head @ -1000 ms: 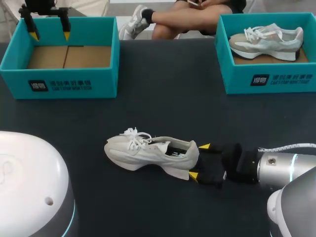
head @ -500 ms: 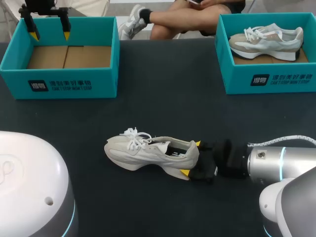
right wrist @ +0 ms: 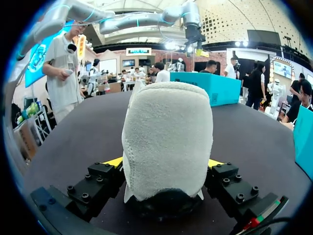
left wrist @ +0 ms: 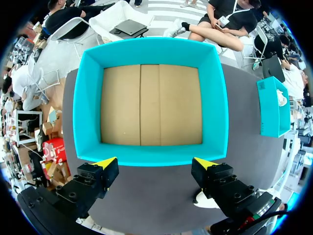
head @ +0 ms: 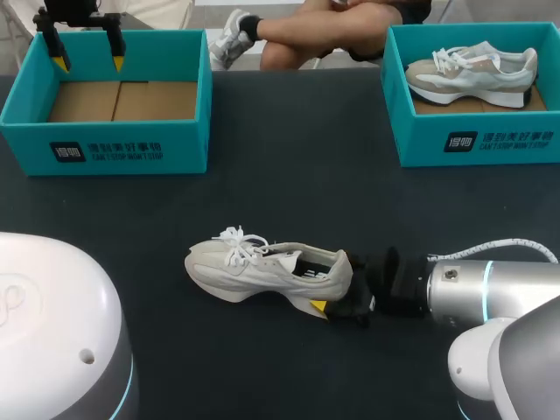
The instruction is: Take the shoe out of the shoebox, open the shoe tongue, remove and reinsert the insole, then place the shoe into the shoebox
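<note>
A pale grey shoe [head: 254, 269] with white laces lies on its sole in the middle of the dark table, toe to the left. My right gripper [head: 334, 282] comes in low from the right and is open, one finger on each side of the heel. In the right wrist view the heel [right wrist: 166, 132] fills the gap of that gripper [right wrist: 165, 161], with the yellow tips close against its sides. An empty teal shoebox [head: 122, 144] stands at the far left. My left gripper [head: 87, 63] hangs open over its near side, with the cardboard floor [left wrist: 151, 105] below the gripper [left wrist: 155, 163].
A second teal shoebox [head: 477, 140] at the far right holds another pale shoe [head: 472, 70]. Bare dark tabletop [head: 289, 192] lies between the boxes and the shoe. My robot's white body [head: 52, 332] fills the near left corner.
My right gripper has slid left along the table onto the heel, so its far yellow tip is now hidden behind the shoe. The shoe and my left arm have not moved.
</note>
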Tool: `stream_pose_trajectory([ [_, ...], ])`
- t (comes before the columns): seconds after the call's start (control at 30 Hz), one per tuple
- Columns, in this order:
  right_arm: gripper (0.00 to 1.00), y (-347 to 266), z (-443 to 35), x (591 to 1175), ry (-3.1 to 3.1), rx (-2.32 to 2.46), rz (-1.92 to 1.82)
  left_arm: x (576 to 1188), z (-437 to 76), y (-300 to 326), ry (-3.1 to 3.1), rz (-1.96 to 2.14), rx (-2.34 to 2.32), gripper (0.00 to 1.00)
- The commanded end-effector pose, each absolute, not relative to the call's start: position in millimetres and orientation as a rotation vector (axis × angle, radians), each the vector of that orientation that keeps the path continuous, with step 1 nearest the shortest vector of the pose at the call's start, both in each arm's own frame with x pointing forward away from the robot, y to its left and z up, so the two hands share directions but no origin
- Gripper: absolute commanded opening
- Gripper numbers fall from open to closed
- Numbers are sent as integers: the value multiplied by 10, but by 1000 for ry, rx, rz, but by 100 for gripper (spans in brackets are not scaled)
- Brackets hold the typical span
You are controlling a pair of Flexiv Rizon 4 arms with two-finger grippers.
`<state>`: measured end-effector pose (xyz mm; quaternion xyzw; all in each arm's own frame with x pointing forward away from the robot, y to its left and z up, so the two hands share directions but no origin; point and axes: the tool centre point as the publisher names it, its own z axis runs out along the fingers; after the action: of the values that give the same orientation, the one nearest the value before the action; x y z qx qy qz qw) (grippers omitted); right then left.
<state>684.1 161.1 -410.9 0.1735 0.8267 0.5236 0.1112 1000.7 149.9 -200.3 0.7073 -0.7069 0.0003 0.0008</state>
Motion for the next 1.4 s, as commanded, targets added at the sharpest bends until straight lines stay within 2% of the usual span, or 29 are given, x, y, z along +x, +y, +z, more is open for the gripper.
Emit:
stream_pose_trajectory([
  [0.03, 6, 1680, -4105, 6855, 2437, 518, 1517, 10006, -2003, 1498, -2220, 0, 2221, 100],
  [0.07, 0, 1681, -4106, 6856, 2436, 519, 1517, 10006, -2003, 1498, -2220, 0, 2221, 100],
  [1.4, 0, 1275, -4042, 7157, 2674, 139, 1509, 10006, -2003, 1498, -2220, 0, 2221, 100],
])
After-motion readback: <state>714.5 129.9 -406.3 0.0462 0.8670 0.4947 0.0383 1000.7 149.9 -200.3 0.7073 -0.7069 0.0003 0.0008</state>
